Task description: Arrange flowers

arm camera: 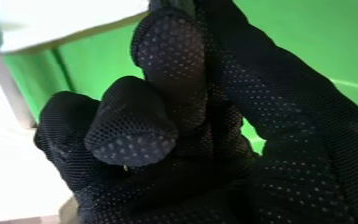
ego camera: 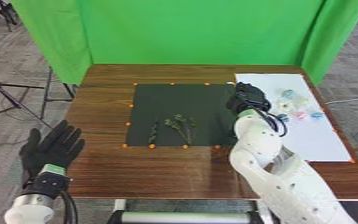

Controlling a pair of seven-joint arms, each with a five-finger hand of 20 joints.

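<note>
Holds the left hand (ego camera: pixel 49 151) straight-fingered at the table's edge (ego camera: pixel 88 107), has the right hand (ego camera: pixel 247 96) curled over the border between mat (ego camera: pixel 158 102) and white board (ego camera: pixel 322 145), perhaps pinching a dull green stem (arm camera: pixel 177 5), with sprigs (ego camera: pixel 181 120) on the mat and pastel flowers (ego camera: pixel 301 115) on the board.

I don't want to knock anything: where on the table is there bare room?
Bare wood borders the dark mat's left and near sides; the white sheet is free nearer the robot. It's crowded around the green stems, pastel cluster and right hand.
</note>
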